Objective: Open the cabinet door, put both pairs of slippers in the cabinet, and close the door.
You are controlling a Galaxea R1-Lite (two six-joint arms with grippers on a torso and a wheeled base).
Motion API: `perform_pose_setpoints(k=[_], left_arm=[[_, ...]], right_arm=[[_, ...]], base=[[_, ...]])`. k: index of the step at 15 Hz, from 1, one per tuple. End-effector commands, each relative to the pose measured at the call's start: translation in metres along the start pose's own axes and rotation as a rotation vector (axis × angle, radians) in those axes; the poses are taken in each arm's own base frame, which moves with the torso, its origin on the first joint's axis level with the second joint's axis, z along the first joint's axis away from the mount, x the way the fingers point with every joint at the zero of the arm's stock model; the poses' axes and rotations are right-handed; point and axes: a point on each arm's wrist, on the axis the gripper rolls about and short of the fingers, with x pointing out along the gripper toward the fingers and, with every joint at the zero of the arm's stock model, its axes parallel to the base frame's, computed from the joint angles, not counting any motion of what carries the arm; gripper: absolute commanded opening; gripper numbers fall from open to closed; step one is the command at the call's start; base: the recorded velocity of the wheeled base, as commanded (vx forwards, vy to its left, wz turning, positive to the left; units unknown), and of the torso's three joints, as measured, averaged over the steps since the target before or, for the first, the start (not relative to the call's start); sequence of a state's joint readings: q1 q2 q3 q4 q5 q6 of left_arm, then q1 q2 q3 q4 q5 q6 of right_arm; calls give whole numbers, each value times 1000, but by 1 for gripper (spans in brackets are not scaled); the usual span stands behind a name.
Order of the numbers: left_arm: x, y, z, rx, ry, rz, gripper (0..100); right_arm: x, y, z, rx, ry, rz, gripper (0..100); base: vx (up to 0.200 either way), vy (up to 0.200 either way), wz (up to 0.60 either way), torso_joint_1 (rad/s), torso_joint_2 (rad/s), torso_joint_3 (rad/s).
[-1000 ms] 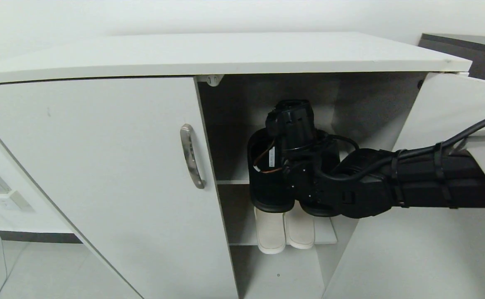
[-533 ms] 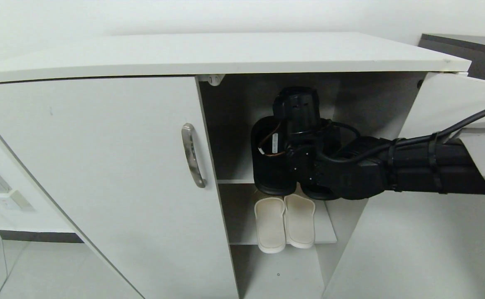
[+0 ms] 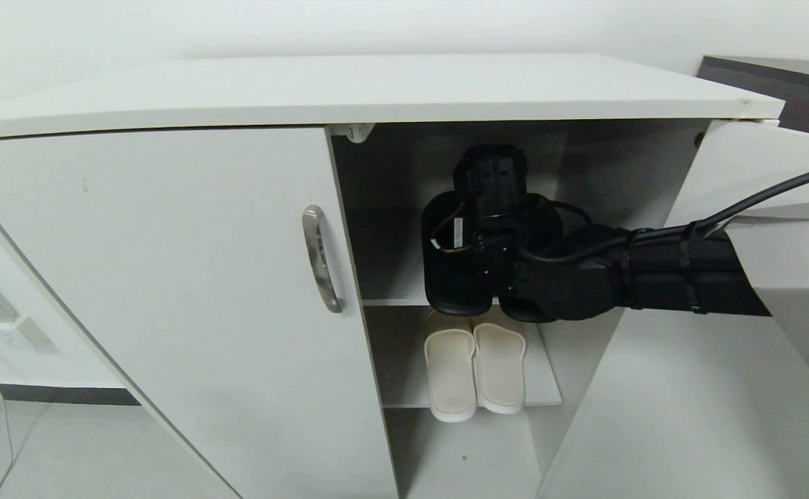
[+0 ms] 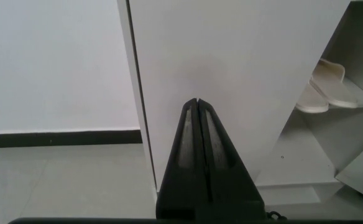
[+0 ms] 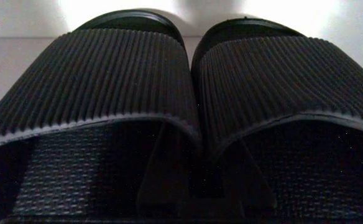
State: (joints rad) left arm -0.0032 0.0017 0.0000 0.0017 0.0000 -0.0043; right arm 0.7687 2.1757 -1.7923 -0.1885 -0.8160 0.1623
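- The white cabinet (image 3: 377,90) has two doors. The left door (image 3: 169,277) is closed and the right door (image 3: 688,416) is swung open toward 4 o'clock in the head view.
- Two white shelves show inside the opening: an upper shelf (image 3: 387,303) and a lower shelf (image 3: 543,395) at its 6 o'clock.
- The right arm (image 3: 654,281), black and wrapped with cable ties, comes in level from 3 o'clock. Its wrist is bent into the opening, above the upper shelf.
- One pair of black slippers (image 3: 449,277), two in all, lies side by side. The straps are ribbed, the footbeds textured, and the toes point into the cabinet.
- Their heels are at the upper shelf's front edge. Whether the soles rest on it cannot be told.
- One pair of white slippers (image 3: 498,367), two in all, is plain and smooth. They lie side by side on the lower shelf at 6 o'clock of the black pair, heels just over the front edge.
- The right gripper (image 5: 200,174) is clenched on the black slippers. One finger reaches under each strap, pinching the two touching inner walls together.
- The left gripper (image 4: 197,109) holds nothing, its fingers pressed flat together. It hangs in front of the closed left door, apart from it.
- One curved metal handle (image 3: 320,260) stands upright on the left door, at 9 o'clock of the black slippers.
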Motion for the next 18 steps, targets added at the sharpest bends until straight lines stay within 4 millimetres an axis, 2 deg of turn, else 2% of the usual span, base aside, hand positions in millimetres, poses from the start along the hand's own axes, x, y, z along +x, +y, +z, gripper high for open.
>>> perform_pose_setpoints(k=[1, 8, 9, 14, 18], left_arm=[[0, 0, 0, 0, 0, 2, 0], [0, 0, 0, -2, 0, 2, 0], [0, 0, 0, -2, 0, 2, 0], [0, 0, 0, -5, 0, 3, 0], [0, 0, 0, -3, 0, 3, 0]], right_arm=[[2, 2, -4, -6, 6, -1, 0], [3, 2, -7, -14, 13, -3, 0], [3, 2, -8, -14, 13, -3, 100], [-3, -1, -9, -17, 19, -7, 100], [-40, -14, -2, -23, 23, 32, 100]], base=[[0, 0, 0, 0, 0, 0], [0, 0, 0, 0, 0, 0], [0, 0, 0, 0, 0, 0], [0, 0, 0, 0, 0, 0], [0, 0, 0, 0, 0, 0]])
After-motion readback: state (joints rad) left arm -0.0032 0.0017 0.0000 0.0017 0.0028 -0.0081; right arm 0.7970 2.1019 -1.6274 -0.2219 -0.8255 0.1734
